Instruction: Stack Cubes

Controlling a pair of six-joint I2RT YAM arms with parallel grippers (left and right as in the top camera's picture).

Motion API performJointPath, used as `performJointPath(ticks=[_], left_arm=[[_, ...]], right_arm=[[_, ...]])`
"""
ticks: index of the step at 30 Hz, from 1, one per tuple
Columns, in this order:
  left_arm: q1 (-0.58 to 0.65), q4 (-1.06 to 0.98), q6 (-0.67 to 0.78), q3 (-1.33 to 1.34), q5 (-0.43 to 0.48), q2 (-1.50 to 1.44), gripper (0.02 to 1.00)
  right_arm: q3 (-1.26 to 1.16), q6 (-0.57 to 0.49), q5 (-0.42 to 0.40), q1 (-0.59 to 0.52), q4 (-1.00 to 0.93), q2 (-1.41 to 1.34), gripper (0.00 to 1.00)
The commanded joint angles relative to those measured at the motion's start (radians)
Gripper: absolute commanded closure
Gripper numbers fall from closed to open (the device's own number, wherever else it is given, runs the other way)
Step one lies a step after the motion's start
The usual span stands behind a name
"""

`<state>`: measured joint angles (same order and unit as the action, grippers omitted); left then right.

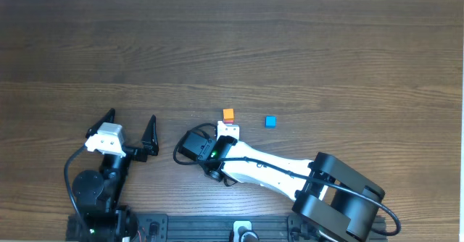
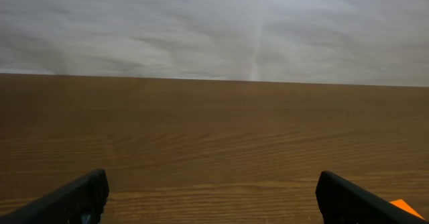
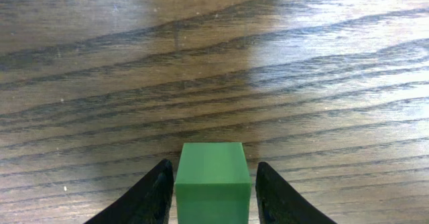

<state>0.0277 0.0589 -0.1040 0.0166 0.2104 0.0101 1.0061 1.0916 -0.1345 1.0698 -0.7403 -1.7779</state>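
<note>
A green cube [image 3: 209,180] sits between the fingers of my right gripper [image 3: 213,166], which hug both of its sides. In the top view my right gripper [image 1: 227,128] is at the table's middle and covers the green cube. An orange cube [image 1: 228,114] lies just beyond its tip. A blue cube [image 1: 270,121] rests on the wood a little to the right of the orange one. My left gripper [image 1: 131,122] is open at the left, holding nothing. In its wrist view [image 2: 213,187] a sliver of the orange cube [image 2: 404,207] peeks past one finger.
The wooden table [image 1: 232,46] stretches bare beyond the cubes. A black cable [image 1: 190,149] loops beside the right wrist. The arm bases and a mounting rail [image 1: 217,227] line the near edge.
</note>
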Motion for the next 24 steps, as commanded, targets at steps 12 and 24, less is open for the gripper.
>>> performJointPath(ticks=[12,24], left_arm=[[0.002,-0.003,0.018,-0.01,0.01,-0.007,0.018],[0.002,-0.003,0.018,-0.01,0.01,-0.007,0.02]], right_arm=[[0.021,0.0,-0.02,0.005,0.0,-0.008,0.774],[0.044,-0.002,-0.042,0.0,-0.034,0.033,0.851]])
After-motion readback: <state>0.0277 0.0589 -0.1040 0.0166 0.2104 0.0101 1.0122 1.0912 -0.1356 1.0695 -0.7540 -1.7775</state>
